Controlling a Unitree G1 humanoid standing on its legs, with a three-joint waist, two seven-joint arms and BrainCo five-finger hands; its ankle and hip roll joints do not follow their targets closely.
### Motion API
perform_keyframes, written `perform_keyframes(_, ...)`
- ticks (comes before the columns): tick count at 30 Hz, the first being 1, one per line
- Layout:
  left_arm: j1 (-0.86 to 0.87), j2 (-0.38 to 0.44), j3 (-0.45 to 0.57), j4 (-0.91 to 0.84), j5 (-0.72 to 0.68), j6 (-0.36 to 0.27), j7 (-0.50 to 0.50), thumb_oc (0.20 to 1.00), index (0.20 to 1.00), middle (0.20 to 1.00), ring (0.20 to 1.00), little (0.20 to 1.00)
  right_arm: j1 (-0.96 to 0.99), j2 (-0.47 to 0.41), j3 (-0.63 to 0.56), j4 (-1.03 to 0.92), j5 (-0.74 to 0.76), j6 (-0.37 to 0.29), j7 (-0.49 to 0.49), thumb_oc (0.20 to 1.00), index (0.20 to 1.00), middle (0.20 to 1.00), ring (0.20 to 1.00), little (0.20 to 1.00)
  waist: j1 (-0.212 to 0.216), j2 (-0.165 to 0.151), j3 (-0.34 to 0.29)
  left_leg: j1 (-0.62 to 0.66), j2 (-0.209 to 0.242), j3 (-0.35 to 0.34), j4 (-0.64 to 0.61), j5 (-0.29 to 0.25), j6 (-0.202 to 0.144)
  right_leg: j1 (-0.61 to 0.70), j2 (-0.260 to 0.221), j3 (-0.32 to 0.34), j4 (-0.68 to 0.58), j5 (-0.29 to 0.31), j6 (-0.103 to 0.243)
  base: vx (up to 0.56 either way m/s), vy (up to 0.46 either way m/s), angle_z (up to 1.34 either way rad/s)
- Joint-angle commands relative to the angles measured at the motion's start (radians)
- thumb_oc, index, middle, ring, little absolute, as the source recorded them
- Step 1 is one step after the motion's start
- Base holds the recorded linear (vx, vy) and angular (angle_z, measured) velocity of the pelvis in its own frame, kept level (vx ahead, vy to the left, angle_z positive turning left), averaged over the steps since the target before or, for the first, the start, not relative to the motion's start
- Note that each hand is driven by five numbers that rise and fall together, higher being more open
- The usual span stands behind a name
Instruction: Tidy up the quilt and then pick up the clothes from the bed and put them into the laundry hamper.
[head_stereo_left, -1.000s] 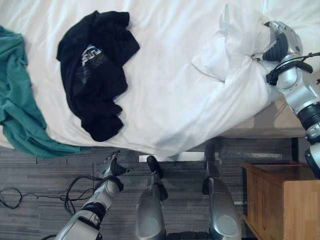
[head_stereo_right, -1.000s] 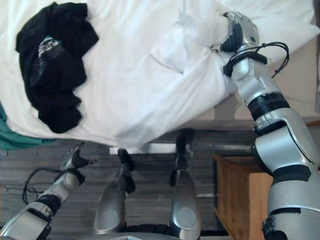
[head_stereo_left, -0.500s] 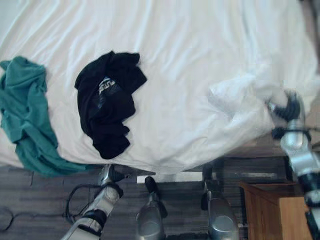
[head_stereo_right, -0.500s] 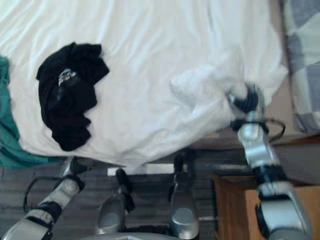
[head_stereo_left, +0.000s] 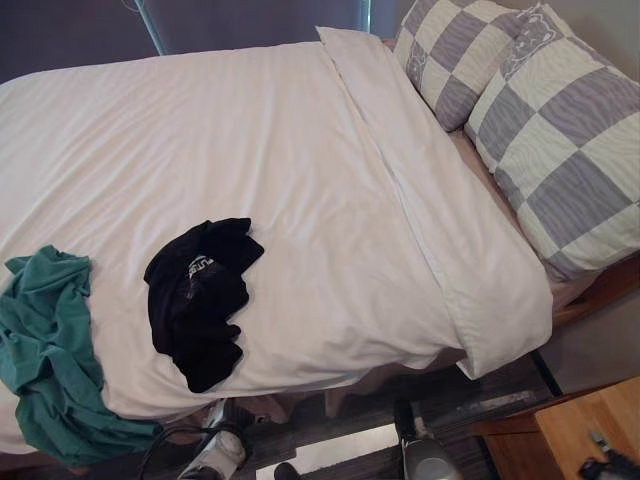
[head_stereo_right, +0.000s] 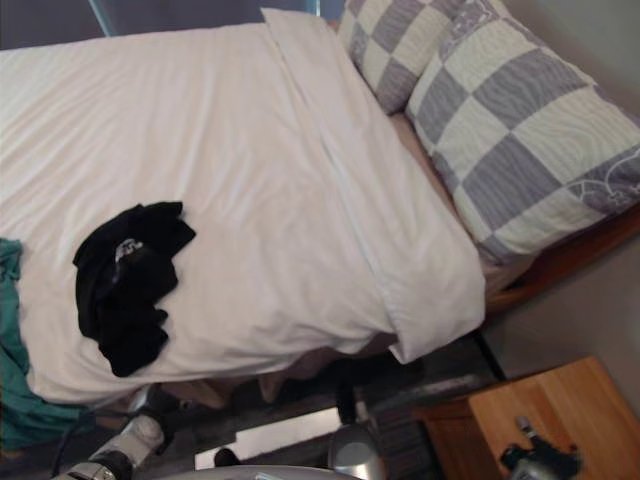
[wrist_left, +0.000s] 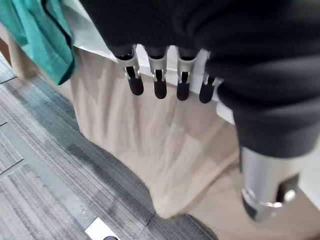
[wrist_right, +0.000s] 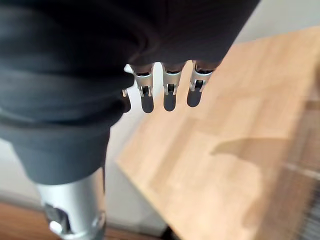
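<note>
White quilt (head_stereo_left: 300, 190) lies spread flat; black garment (head_stereo_left: 195, 300) and teal garment (head_stereo_left: 50, 365) rest on it. Left hand (wrist_left: 165, 75) and right hand (wrist_right: 167, 90) hang empty, fingers relaxed.

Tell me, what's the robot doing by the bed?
It is tidying up. The white quilt lies smooth and flat over the bed. A black garment and a teal garment sit near the bed's edge, not picked up yet. The left hand hangs open by the bedside, and the right hand hangs open over a wooden nightstand, both holding nothing.
</note>
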Motion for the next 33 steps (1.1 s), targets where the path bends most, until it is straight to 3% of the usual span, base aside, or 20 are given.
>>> perform_keyframes(1,-0.020,0.054,0.037,-0.003,-0.025,-0.034,0.004,1.000,1.000,1.000,1.000,1.000,-0.146,-0.140,-0.028,-0.169,-0.134,-0.086,-0.029,0.200,0.200,0.200,0.200,0.200,0.039,-0.009,0.070,0.035,0.037,-0.032,0.008,-0.063,-0.016,0.033,-0.050,-0.006,0.108,-0.194,0.090,0.00,0.000,0.00)
perform_keyframes(4,-0.010,0.055,0.045,-0.008,-0.022,-0.039,-0.001,1.000,1.000,1.000,1.000,1.000,-0.197,-0.194,0.032,-0.286,-0.218,-0.093,-0.011,0.200,0.200,0.200,0.200,0.200,0.052,-0.010,0.085,0.026,0.038,-0.035,0.010,-0.057,-0.016,0.019,-0.047,-0.001,0.119,-0.197,0.086,-0.04,-0.017,0.05)
perform_keyframes(6,-0.017,0.056,0.045,-0.011,-0.024,-0.040,0.002,1.000,1.000,1.000,1.000,1.000,-0.272,-0.235,0.107,-0.405,-0.282,-0.107,0.016,0.200,0.200,0.200,0.200,0.200,0.072,-0.011,0.129,-0.005,0.044,-0.050,0.042,-0.058,-0.015,-0.018,-0.042,0.014,0.157,-0.211,0.080,-0.17,-0.058,0.00)
perform_keyframes(7,-0.018,0.052,0.047,-0.017,-0.036,-0.042,0.011,1.000,1.000,1.000,1.000,1.000,-0.329,-0.225,0.143,-0.459,-0.294,-0.116,0.017,0.200,0.200,0.200,0.200,0.200,0.091,-0.011,0.175,-0.061,0.054,-0.069,0.109,-0.069,-0.017,-0.062,-0.040,0.020,0.209,-0.227,0.072,-0.19,-0.062,0.11)
perform_keyframes(10,-0.030,0.037,0.054,-0.021,-0.081,-0.045,0.033,1.000,1.000,1.000,1.000,1.000,-0.399,-0.195,0.182,-0.474,-0.297,-0.127,-0.001,0.200,0.200,0.200,0.200,0.200,0.115,-0.008,0.222,-0.126,0.066,-0.089,0.177,-0.079,-0.021,-0.108,-0.045,0.021,0.252,-0.235,0.064,-0.17,-0.079,0.11)
perform_keyframes(15,-0.026,-0.005,0.069,-0.035,-0.199,-0.069,0.064,1.000,1.000,1.000,1.000,1.000,-0.529,-0.073,0.276,-0.319,-0.293,-0.104,-0.070,0.200,0.200,0.200,0.200,0.200,0.154,0.018,0.282,-0.251,0.089,-0.112,0.277,-0.099,-0.020,-0.230,-0.065,0.017,0.359,-0.252,0.055,-0.10,-0.052,0.13)
perform_keyframes(16,-0.026,-0.005,0.069,-0.035,-0.199,-0.069,0.064,1.000,1.000,1.000,1.000,1.000,-0.529,-0.073,0.276,-0.319,-0.293,-0.104,-0.070,0.200,0.200,0.200,0.200,0.200,0.154,0.018,0.282,-0.252,0.089,-0.112,0.278,-0.099,-0.020,-0.231,-0.065,0.017,0.359,-0.252,0.055,-0.12,-0.052,0.14)
perform_keyframes(17,-0.052,-0.016,0.070,-0.049,-0.230,-0.072,0.083,1.000,1.000,1.000,1.000,1.000,-0.522,0.022,0.322,-0.192,-0.297,-0.085,-0.078,0.200,0.200,0.200,0.200,0.200,0.154,0.024,0.306,-0.293,0.098,-0.126,0.325,-0.117,-0.013,-0.272,-0.067,0.026,0.402,-0.265,0.047,-0.09,-0.038,0.12)
perform_keyframes(18,-0.052,-0.016,0.071,-0.049,-0.230,-0.072,0.083,1.000,1.000,1.000,1.000,1.000,-0.523,0.022,0.323,-0.191,-0.297,-0.086,-0.078,0.200,0.200,0.200,0.200,0.200,0.154,0.024,0.305,-0.295,0.098,-0.126,0.327,-0.118,-0.013,-0.274,-0.068,0.026,0.403,-0.266,0.047,-0.13,-0.030,0.00)
perform_keyframes(19,-0.066,-0.017,0.066,-0.051,-0.244,-0.076,0.089,1.000,1.000,1.000,1.000,1.000,-0.488,0.084,0.346,-0.087,-0.283,-0.077,-0.059,0.200,0.200,0.200,0.200,0.200,0.150,0.024,0.311,-0.305,0.100,-0.136,0.354,-0.132,-0.008,-0.281,-0.070,0.030,0.420,-0.271,0.043,-0.04,0.008,-0.06)
perform_keyframes(21,-0.069,-0.016,0.064,-0.050,-0.247,-0.075,0.093,1.000,1.000,1.000,1.000,1.000,-0.468,0.105,0.359,-0.038,-0.284,-0.068,-0.049,0.200,0.200,0.200,0.200,0.200,0.148,0.023,0.311,-0.304,0.100,-0.141,0.361,-0.138,-0.006,-0.278,-0.071,0.031,0.422,-0.271,0.043,-0.04,0.035,0.03)
perform_keyframes(26,-0.075,-0.018,0.048,-0.031,-0.239,-0.065,0.100,1.000,1.000,1.000,1.000,1.000,-0.288,0.184,0.408,0.141,-0.345,-0.005,0.031,0.200,0.200,0.200,0.200,0.200,0.121,-0.003,0.293,-0.238,0.074,-0.146,0.345,-0.175,0.011,-0.200,-0.079,0.024,0.372,-0.254,0.050,0.01,0.077,0.09)
perform_keyframes(27,-0.072,-0.029,0.032,-0.009,-0.225,-0.058,0.094,1.000,1.000,1.000,1.000,1.000,-0.224,0.216,0.407,0.238,-0.342,0.022,0.062,0.200,0.200,0.200,0.200,0.200,0.108,-0.020,0.277,-0.196,0.053,-0.146,0.331,-0.189,0.023,-0.150,-0.080,0.020,0.335,-0.239,0.056,0.03,0.123,0.02)
perform_keyframes(31,-0.053,-0.054,0.010,0.022,-0.187,-0.050,0.076,1.000,1.000,1.000,1.000,1.000,-0.130,0.252,0.428,0.362,-0.399,0.059,0.115,0.200,0.200,0.200,0.200,0.200,0.099,-0.040,0.236,-0.122,-0.001,-0.150,0.275,-0.195,0.046,-0.066,-0.093,0.014,0.257,-0.201,0.077,0.06,0.174,0.04)
perform_keyframes(32,-0.043,-0.062,0.004,0.027,-0.169,-0.049,0.064,1.000,1.000,1.000,1.000,1.000,-0.104,0.267,0.440,0.418,-0.447,0.084,0.134,1.000,1.000,1.000,1.000,1.000,0.098,-0.048,0.207,-0.086,-0.032,-0.151,0.220,-0.181,0.055,-0.033,-0.105,0.009,0.209,-0.165,0.092,0.04,0.284,0.13)
perform_keyframes(33,-0.036,-0.063,0.003,0.023,-0.167,-0.050,0.055,1.000,1.000,1.000,1.000,1.000,-0.097,0.280,0.461,0.440,-0.473,0.093,0.145,1.000,1.000,1.000,1.000,1.000,0.104,-0.049,0.195,-0.052,-0.042,-0.144,0.168,-0.166,0.064,-0.035,-0.105,-0.001,0.214,-0.149,0.104,-0.05,0.270,0.12)
